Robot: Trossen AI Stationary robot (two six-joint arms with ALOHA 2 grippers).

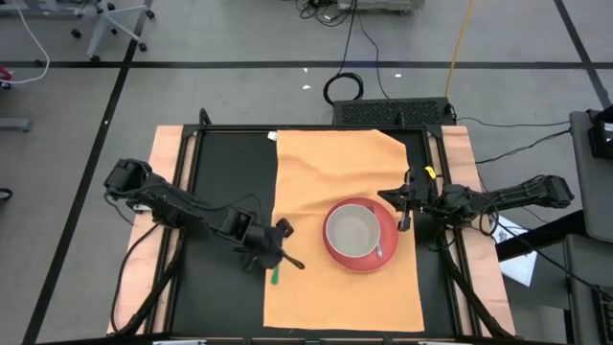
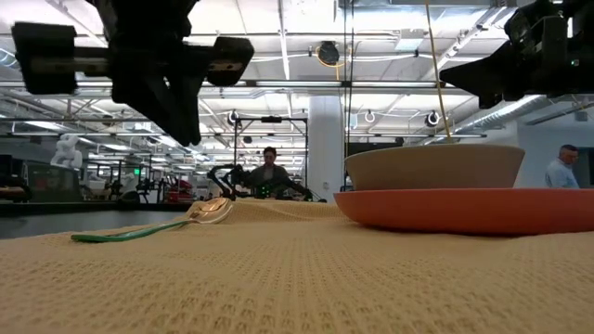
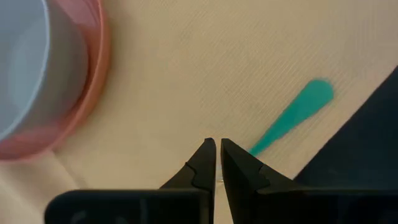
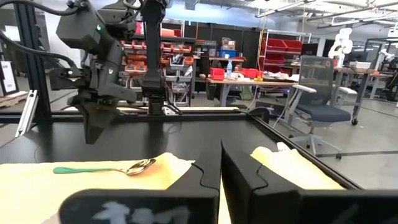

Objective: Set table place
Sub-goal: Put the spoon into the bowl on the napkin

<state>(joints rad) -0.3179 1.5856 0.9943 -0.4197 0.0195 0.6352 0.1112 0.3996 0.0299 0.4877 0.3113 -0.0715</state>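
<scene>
The orange-tan table place mat (image 1: 335, 163) lies spread on the black table. On it stands a red plate (image 1: 388, 225) holding a white bowl (image 1: 352, 230). A spoon with a green handle (image 2: 139, 230) lies flat on the mat near its left edge, also seen in the right wrist view (image 4: 106, 168). My left gripper (image 3: 217, 152) is shut and hovers just above the spoon (image 3: 292, 115) without touching it. My right gripper (image 1: 397, 209) is shut and hangs in the air beside the plate's right rim.
Bare black tabletop (image 1: 230, 172) lies left of the mat. Metal frame rails (image 1: 192, 144) run along the table's sides. The mat's far right corner (image 1: 397, 142) is slightly rumpled. People and workshop furniture show far behind the table (image 2: 269, 172).
</scene>
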